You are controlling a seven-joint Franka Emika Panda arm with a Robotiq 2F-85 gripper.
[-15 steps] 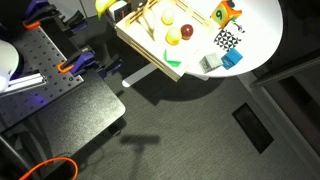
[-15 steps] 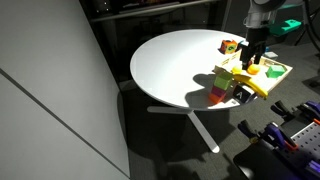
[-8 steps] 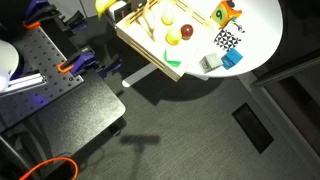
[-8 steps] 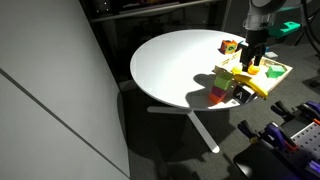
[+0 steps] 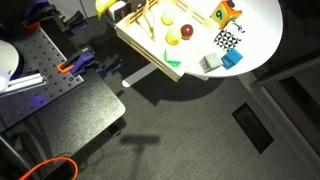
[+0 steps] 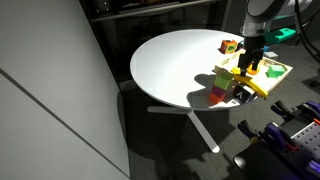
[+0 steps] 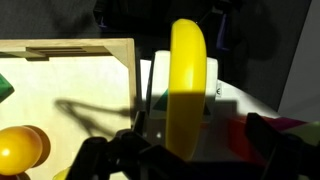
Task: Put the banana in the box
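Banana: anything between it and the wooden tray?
Nothing visible. In the wrist view the banana sits below the open end effector, just beside the rim of the wooden tray. The yellow ball lies inside the tray, off to the side.

Yellow banana (image 7: 188,90), pale wood box (image 7: 70,50) (black-white checkered block (image 5: 228,40)).

Arm (image 6: 262,10) in an exterior view: pale grey/white rounded links, dark band at the wrist. Gripper (image 6: 253,58) below it black, blocky, w/ slim dark fingers. Wrist view: gripper (image 7: 185,150) black, matte, rounded knuckle-like linkages (image 7: 110,155) both sides; details blurred.
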